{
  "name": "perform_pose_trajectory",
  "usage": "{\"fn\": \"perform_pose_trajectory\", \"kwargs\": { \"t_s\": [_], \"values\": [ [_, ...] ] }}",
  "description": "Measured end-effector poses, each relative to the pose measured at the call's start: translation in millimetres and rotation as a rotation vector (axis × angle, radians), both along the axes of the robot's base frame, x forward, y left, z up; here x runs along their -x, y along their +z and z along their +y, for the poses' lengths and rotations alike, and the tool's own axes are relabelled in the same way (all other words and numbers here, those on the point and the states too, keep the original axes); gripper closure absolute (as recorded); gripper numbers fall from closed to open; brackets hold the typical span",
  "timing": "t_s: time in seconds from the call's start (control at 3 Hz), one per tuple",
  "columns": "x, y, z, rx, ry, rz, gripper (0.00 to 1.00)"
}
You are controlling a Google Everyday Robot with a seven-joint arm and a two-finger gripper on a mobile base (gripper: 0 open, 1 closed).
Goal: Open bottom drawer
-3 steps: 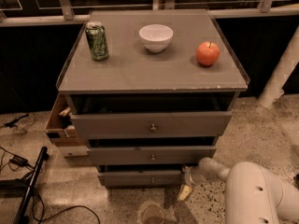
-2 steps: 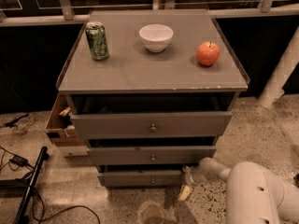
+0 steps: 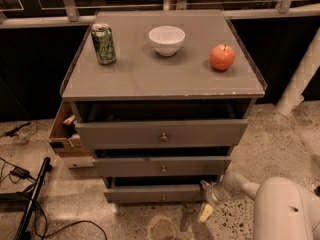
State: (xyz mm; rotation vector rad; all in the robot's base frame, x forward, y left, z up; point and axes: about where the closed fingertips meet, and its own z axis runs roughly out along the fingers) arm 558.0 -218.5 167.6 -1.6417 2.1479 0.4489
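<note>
The bottom drawer (image 3: pixel 160 193) is the lowest and narrowest grey front of the cabinet, with a small round metal knob (image 3: pixel 163 197). It stands pulled out a little, with a dark gap above it. My gripper (image 3: pixel 206 204) hangs low at the drawer's right end, close to its front corner, on the end of the white arm (image 3: pixel 280 209) that comes in from the lower right. One pale fingertip (image 3: pixel 205 213) points down toward the floor.
The middle drawer (image 3: pixel 162 166) and the widest top drawer (image 3: pixel 161 133) are also partly out. On the cabinet top stand a green can (image 3: pixel 103 44), a white bowl (image 3: pixel 166 40) and a red apple (image 3: pixel 222 57). A cardboard box (image 3: pixel 65 136) sits at the left; cables and a black pole (image 3: pixel 30 199) lie on the floor.
</note>
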Motion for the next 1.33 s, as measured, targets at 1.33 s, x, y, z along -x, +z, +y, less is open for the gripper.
{"fn": "perform_pose_trajectory", "kwargs": {
  "t_s": [1.33],
  "values": [
    [140, 73, -29, -0.099, 0.201, 0.637, 0.0]
  ]
}}
